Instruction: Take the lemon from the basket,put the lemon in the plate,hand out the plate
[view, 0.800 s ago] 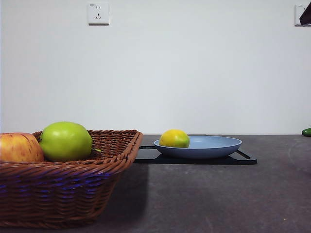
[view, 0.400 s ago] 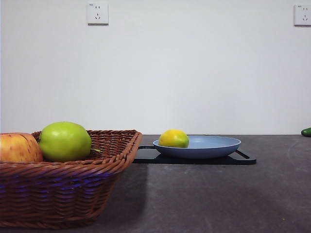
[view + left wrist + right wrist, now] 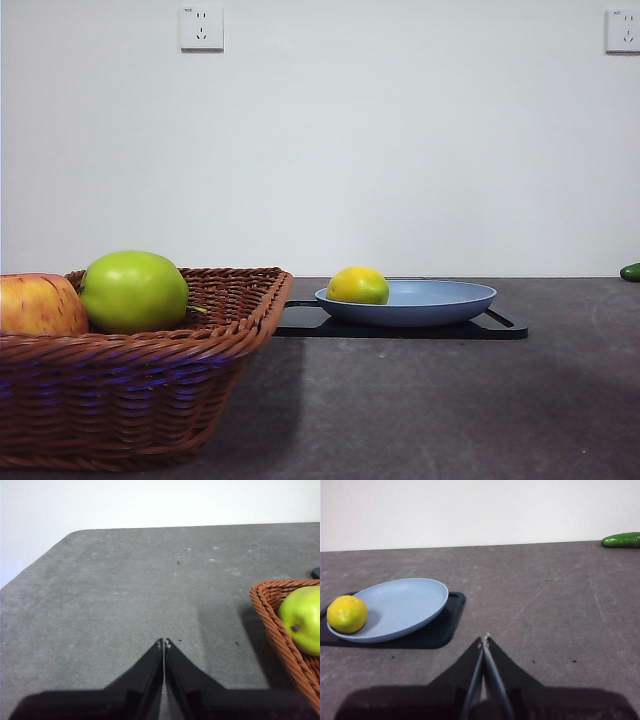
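The lemon [image 3: 358, 286] lies in the light blue plate [image 3: 440, 302], at its left side; both also show in the right wrist view, the lemon [image 3: 346, 613] and the plate [image 3: 405, 605]. The plate rests on a flat black tray [image 3: 500, 326]. The wicker basket [image 3: 130, 390] stands near at the left. My right gripper [image 3: 484, 641] is shut and empty, over the bare table, apart from the plate. My left gripper [image 3: 163, 643] is shut and empty, over the table beside the basket [image 3: 272, 620]. Neither gripper shows in the front view.
A green apple [image 3: 134, 291] and a red-yellow apple [image 3: 38, 304] lie in the basket. A green cucumber [image 3: 621, 540] lies at the table's far right edge, also in the front view [image 3: 630, 271]. Wall sockets [image 3: 201, 27] are on the white wall.
A dark arm tip at the front view's top right corner has moved out of view. The lemon, plate and basket have not moved.
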Motion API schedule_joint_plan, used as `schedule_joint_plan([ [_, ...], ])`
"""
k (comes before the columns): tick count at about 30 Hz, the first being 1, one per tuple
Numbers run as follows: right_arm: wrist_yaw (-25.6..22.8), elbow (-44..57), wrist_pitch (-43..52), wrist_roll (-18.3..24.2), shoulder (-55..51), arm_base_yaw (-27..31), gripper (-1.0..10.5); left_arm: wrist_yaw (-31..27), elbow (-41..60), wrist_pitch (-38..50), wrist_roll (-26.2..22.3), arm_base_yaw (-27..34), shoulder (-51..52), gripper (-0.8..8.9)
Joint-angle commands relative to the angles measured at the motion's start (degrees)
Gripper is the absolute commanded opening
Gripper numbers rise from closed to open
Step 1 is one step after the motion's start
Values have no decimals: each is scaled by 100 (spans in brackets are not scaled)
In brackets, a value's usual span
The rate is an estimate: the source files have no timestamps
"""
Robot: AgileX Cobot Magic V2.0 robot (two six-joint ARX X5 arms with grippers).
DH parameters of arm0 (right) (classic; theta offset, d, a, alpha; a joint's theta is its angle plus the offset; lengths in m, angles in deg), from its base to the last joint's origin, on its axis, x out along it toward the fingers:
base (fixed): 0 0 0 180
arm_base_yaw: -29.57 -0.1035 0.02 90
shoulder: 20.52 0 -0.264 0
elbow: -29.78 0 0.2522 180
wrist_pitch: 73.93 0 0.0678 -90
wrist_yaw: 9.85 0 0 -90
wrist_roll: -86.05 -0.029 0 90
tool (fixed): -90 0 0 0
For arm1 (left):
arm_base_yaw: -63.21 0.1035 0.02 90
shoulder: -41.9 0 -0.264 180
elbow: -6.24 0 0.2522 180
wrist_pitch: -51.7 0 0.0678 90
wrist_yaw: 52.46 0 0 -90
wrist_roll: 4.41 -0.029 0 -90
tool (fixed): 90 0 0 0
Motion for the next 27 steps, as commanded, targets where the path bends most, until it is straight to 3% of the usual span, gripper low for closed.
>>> schedule_joint_plan([
  [1,-9,87,9,13,-109,2,11,-7,46,2,57,20,17,8],
  [9,-7,85,-431,-229,-98,-9,11,-7,46,2,57,20,17,8],
  [27,-33,85,-363,-229,-101,-9,11,-7,46,2,57,22,17,8],
])
